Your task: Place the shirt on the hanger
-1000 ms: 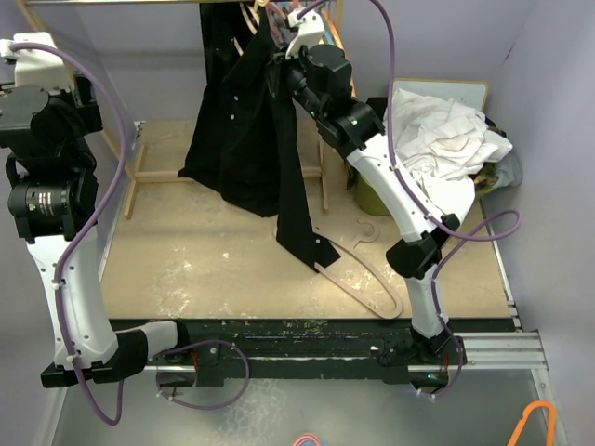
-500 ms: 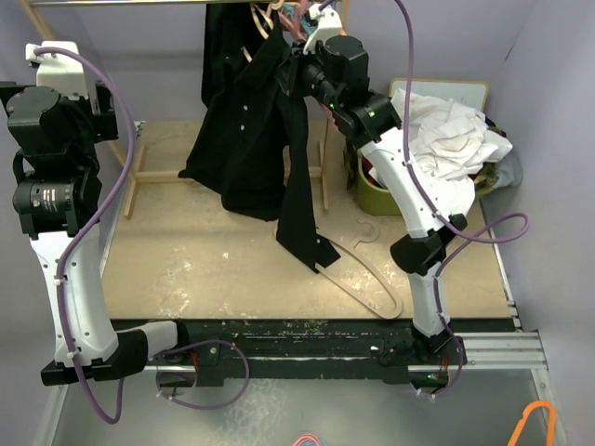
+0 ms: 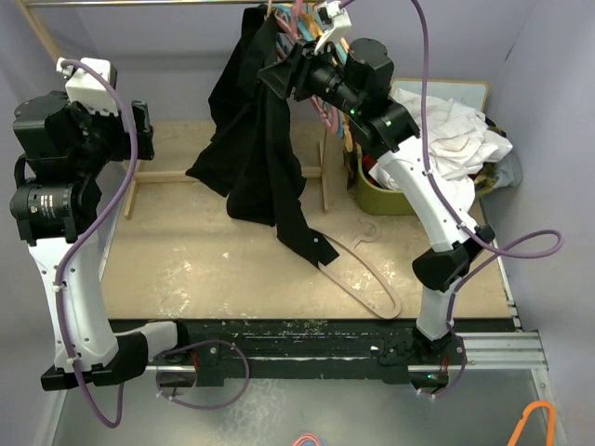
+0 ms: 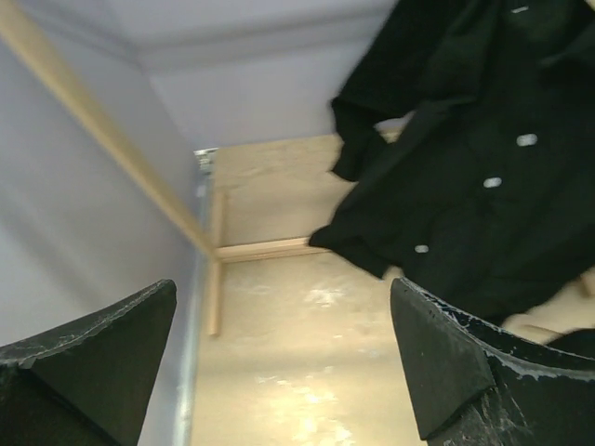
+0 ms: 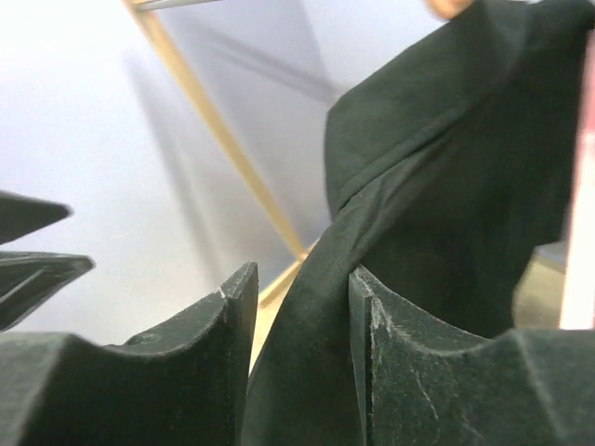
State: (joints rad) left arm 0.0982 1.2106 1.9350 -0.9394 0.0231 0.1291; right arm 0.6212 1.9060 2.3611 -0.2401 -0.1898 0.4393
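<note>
The black shirt (image 3: 256, 139) hangs high at the back from the rail, one sleeve trailing down onto the table. My right gripper (image 3: 279, 76) is opening around a fold of the shirt (image 5: 437, 186) near its collar; the fabric runs between the fingers (image 5: 299, 316). The cream hanger is almost wholly hidden inside the shirt; only a pale tip shows at the top (image 3: 271, 11), and in the right wrist view (image 5: 453, 7). My left gripper (image 4: 284, 372) is open and empty, raised at the left, apart from the shirt (image 4: 483, 177).
A pinkish-tan hanger (image 3: 367, 283) lies on the table, partly under the sleeve. Pink and teal hangers (image 3: 307, 23) hang on the rail. White cloth (image 3: 446, 139) fills a green basket (image 3: 376, 195) at the right. A wooden rack frame (image 3: 149, 175) stands at the back left.
My right gripper has begun to open. The sleeve has dragged back a little. My left arm has swung slightly right.
</note>
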